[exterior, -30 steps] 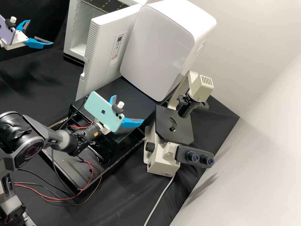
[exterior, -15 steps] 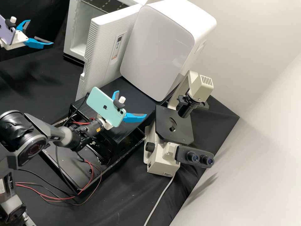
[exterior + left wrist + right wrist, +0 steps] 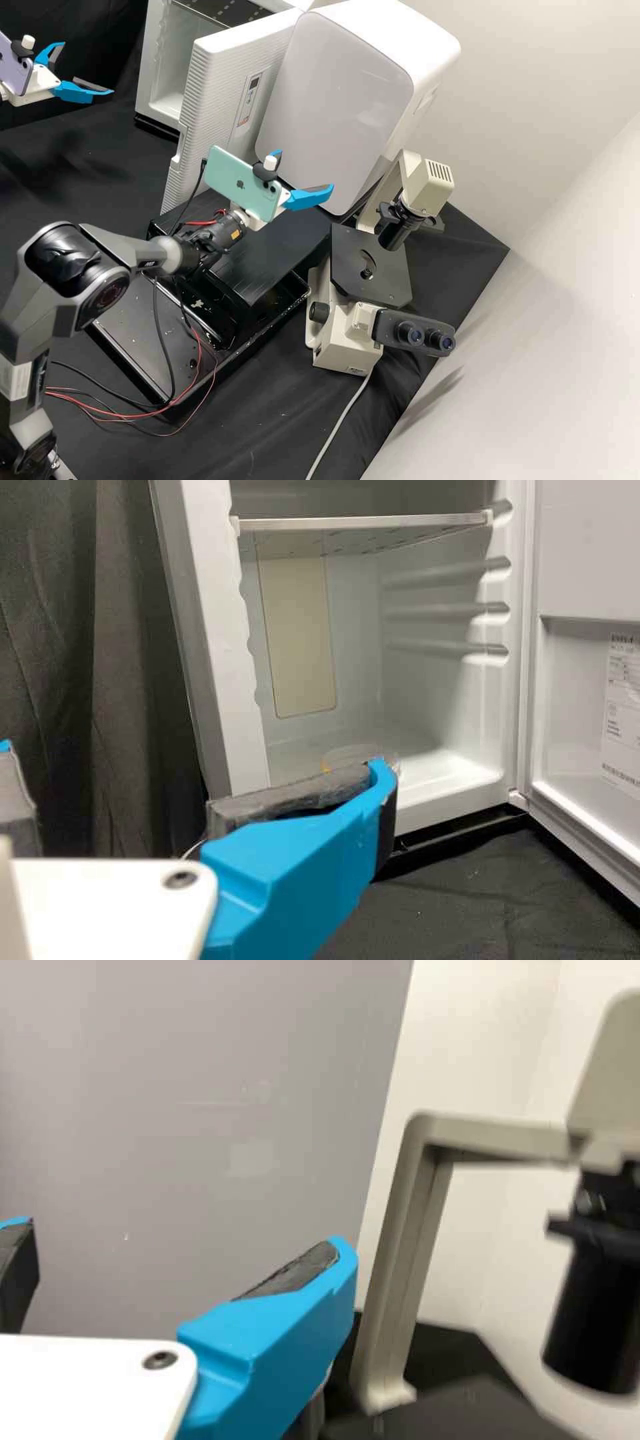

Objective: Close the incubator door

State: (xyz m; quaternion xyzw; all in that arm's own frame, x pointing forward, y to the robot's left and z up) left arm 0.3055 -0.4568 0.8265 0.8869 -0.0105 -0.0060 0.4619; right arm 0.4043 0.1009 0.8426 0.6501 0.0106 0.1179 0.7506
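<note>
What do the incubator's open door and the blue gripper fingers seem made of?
The door: matte white, probably moulded plastic, judging by its even ribbing; painted metal is possible. Blue fingers: likely plastic, smooth with a soft sheen; dull grey pads perhaps rubber or foam.

incubator cut off by the high view's edge, microscope blurred in right wrist view, label illegible

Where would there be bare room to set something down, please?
Bare cloth lies between the tray and the pale cable, and to the left of the open door. Crowded: the black stand, with the right gripper above it.
</note>
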